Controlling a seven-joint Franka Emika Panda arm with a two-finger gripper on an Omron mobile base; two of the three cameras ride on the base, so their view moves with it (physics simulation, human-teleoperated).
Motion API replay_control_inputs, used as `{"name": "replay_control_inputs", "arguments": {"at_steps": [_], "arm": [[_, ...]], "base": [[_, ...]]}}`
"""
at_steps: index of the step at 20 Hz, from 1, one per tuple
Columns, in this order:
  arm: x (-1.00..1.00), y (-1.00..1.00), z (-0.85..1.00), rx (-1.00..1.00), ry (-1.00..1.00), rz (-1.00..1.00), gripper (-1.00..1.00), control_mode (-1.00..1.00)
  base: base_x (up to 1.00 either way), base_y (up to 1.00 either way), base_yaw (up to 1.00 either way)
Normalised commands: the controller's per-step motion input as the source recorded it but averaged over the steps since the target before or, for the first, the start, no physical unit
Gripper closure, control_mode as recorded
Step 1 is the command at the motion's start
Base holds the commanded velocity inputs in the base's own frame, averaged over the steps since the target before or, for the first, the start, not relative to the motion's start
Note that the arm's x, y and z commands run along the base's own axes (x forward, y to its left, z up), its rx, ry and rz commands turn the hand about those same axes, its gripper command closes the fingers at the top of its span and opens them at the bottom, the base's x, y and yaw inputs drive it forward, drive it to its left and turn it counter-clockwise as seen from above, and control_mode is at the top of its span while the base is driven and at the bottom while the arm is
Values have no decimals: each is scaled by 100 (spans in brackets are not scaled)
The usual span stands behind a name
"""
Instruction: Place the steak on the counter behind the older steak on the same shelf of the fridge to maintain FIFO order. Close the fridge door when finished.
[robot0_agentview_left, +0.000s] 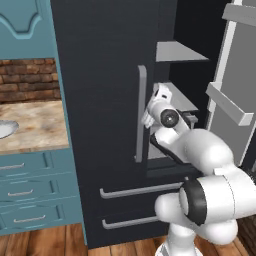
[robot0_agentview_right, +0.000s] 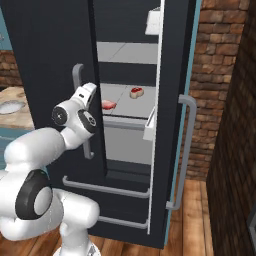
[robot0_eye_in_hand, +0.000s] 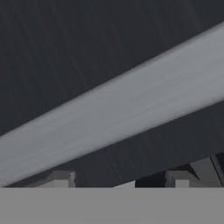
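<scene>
I see fridge (robot0_agentview_right: 45, 45), one dark door shut, other door (robot0_agentview_right: 172, 100) swung open. Shut door and its long grey handle (robot0_agentview_left: 141, 112) stand between my arm and inside. Gripper (robot0_eye_in_hand: 118, 180) right up at that handle; can't tell if open or closed. Steak (robot0_agentview_right: 136, 92), red top with pale rim, sits on shelf (robot0_agentview_right: 120, 95), behind older steak (robot0_agentview_right: 108, 104), flat and pink. Tan bench (robot0_agentview_left: 35, 125) at left, plate edge (robot0_agentview_left: 6, 129) on it.

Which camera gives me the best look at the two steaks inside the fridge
The right base view: it looks through the open door at the steak and the older steak, both lying on the shelf, the red one farther back. The left base view shows part of that shelf but not the steaks; the hand view faces a grey door handle.
</scene>
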Motion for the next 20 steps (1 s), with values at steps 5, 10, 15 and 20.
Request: {"name": "replay_control_inputs", "arguments": {"at_steps": [5,10,15,20], "arm": [[69,0,13,0,0,13,-100,-100],[78,12,24,0,8,8,-100,-100],[11,6,63,-1,4,7,-100,-100],[-97,-16,100,-2,-3,1,-100,-100]], "base": [[0,0,0],[0,0,0],[0,0,0],[0,0,0]]}}
